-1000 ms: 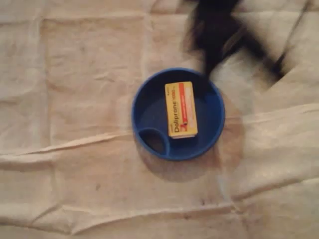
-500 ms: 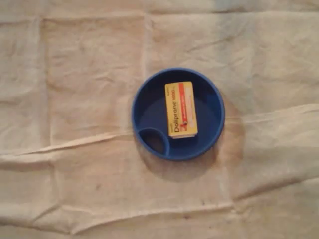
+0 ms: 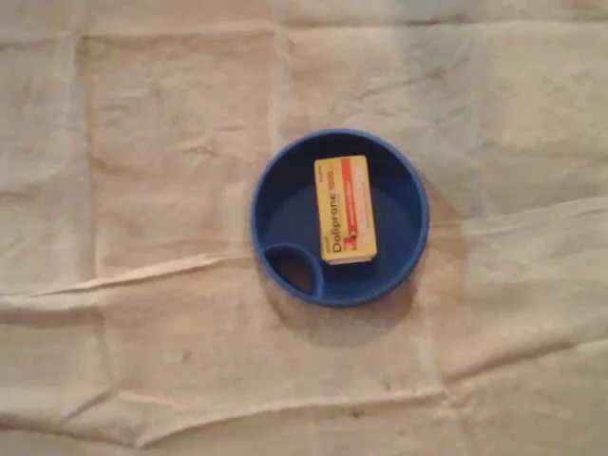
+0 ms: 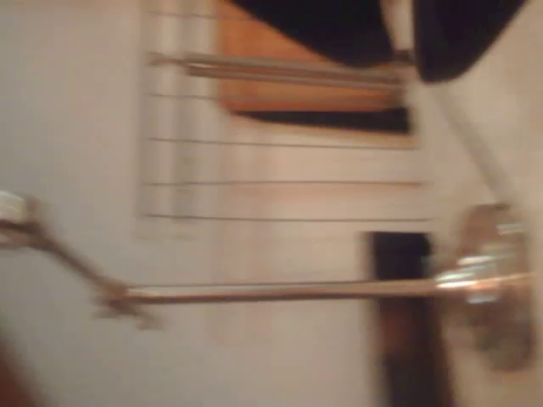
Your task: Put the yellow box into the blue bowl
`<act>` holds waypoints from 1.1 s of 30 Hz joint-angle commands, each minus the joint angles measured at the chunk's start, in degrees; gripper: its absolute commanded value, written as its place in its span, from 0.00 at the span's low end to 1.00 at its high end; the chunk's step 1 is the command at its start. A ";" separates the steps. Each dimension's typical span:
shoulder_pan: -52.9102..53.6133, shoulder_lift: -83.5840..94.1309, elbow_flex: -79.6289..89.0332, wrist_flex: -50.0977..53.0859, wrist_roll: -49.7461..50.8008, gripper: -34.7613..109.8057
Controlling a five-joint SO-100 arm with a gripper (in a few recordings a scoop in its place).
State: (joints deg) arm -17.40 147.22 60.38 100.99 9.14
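Yellow rectangular cardboard box (image 3: 345,209) lying flat inside round blue plastic bowl (image 3: 269,195), just right of small oval pocket at its rim. Bowl resting on creased beige cloth (image 3: 142,190) covering worktop. Jaws apart or together: cannot tell, wrist view blurred.

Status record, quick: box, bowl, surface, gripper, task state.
yellow box: lies flat inside the bowl, label up
blue bowl: on the cloth, near the middle of the overhead view
cloth: cream, creased
gripper: likely the dark blurred shapes at the top of the wrist view; open or shut unclear
task state: box in bowl, looks done
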 commanded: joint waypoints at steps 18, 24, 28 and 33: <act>0.09 37.79 45.44 -0.18 -10.20 0.24; 0.09 41.84 48.96 -0.79 -10.20 0.24; 0.18 42.01 49.39 -1.32 -10.20 0.24; 0.09 42.63 48.87 -0.79 -10.20 0.24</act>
State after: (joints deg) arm -17.05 188.53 110.04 100.99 -0.70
